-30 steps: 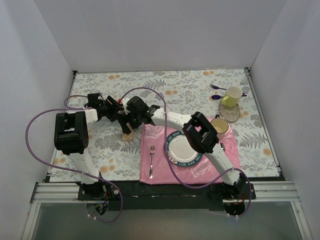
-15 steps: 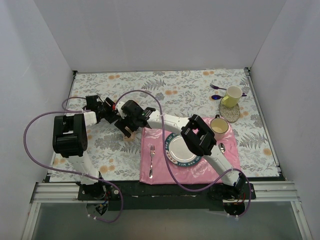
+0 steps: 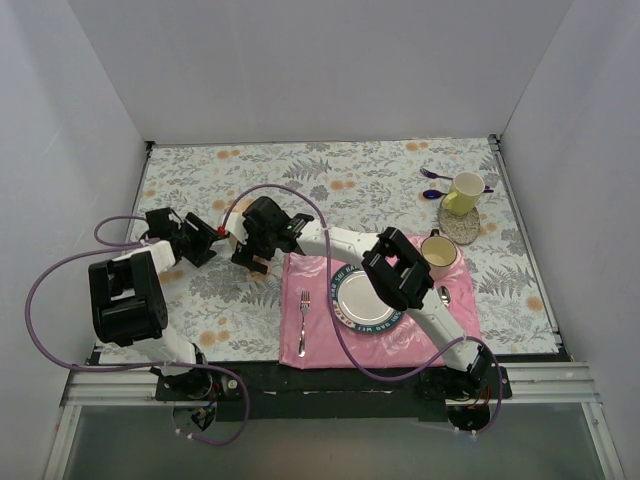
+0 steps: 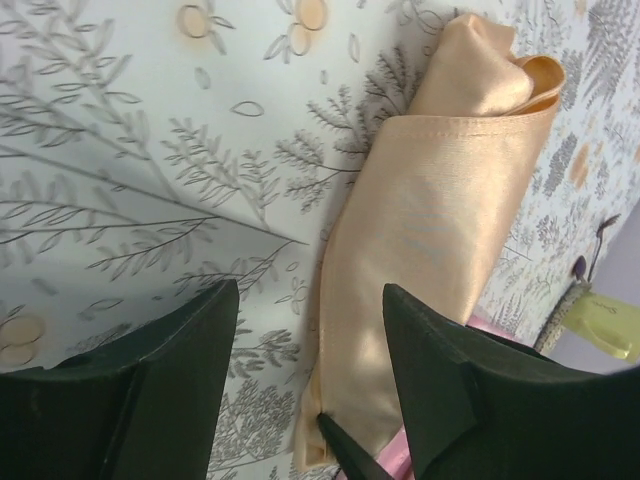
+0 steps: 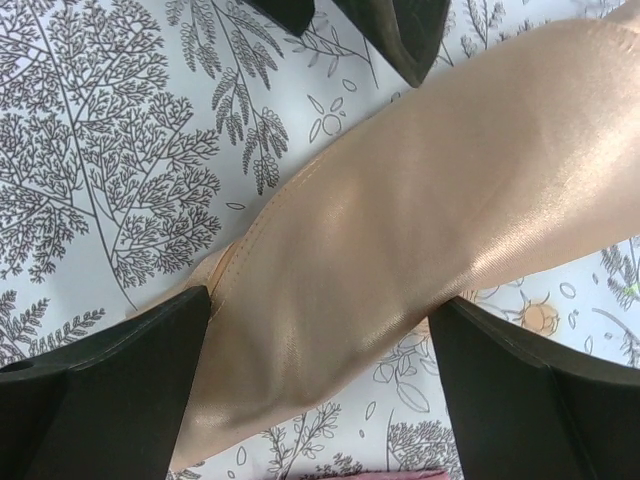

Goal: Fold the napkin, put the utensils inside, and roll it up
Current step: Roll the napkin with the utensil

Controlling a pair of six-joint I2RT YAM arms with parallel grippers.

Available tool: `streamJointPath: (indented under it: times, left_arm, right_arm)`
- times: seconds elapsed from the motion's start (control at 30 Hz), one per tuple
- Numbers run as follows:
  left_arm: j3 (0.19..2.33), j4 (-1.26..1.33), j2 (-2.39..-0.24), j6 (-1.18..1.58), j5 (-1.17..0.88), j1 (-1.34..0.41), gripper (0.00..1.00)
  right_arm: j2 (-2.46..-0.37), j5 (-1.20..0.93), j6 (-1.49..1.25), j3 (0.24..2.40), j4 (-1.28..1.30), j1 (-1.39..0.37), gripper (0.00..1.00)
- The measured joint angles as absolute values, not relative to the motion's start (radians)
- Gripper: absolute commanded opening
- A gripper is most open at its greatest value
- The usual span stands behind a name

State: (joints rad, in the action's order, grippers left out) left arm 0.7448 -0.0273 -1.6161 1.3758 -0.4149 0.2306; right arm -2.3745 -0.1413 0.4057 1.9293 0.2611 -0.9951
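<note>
The rolled napkin [image 5: 400, 220] lay right under the right gripper [image 5: 320, 300], slanting between its wide-open fingers [image 5: 100, 390]. The left gripper [image 4: 310, 295], half open and empty, was farther off, the roll stretching away ahead.

Built as a matching pair, left arm [image 3: 125, 300] and right arm [image 3: 420, 290], each of white tubular links joined by blocky black motor housings. Strung with lilac-purple cable: left cable [image 3: 30, 295] looping wide off the arm, right cable [image 3: 275, 187] arching over and running down to the base. Tipped with matte black: left end effector [image 4: 310, 300] and right end effector [image 5: 320, 300], both with broad wedge-shaped fingers [image 4: 150, 400]. Marked with a small red dot [image 3: 218, 231] near the right wrist.
</note>
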Motion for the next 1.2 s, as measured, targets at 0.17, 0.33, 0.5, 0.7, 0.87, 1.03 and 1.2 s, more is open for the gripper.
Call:
streamJointPath:
  times: [0.17,0.33,0.5,0.7,0.87,1.03,1.2]
  left_arm:
    - [0.744,-0.076,-1.567,1.377,-0.419,0.253,0.58]
    - [0.771,-0.052,-1.562,1.434,-0.508,0.249,0.54]
    - [0.838,0.004,-1.618,1.475,-0.560,0.226,0.57]
    - [0.927,0.049,-1.718,1.498,-0.573,0.157,0.57]
    - [0.936,0.048,-1.749,1.495,-0.559,0.126,0.57]
    - [0.925,0.033,-1.737,1.465,-0.494,0.126,0.59]
    - [0.923,0.034,-1.742,1.455,-0.468,0.128,0.58]
  right_arm:
    - [-2.362,-0.202,0.445,1.899,0.232,-0.979,0.99]
    - [-2.349,-0.216,0.413,1.898,0.268,-0.951,0.99]
    - [-2.345,-0.211,0.312,1.943,0.315,-0.913,0.99]
    - [-2.285,-0.188,0.167,1.943,0.341,-0.846,0.99]
    - [-2.229,-0.179,0.106,1.935,0.342,-0.813,0.99]
    - [-2.212,-0.187,0.059,1.923,0.342,-0.824,0.99]
    - [-2.212,-0.185,0.018,1.913,0.348,-0.842,0.99]
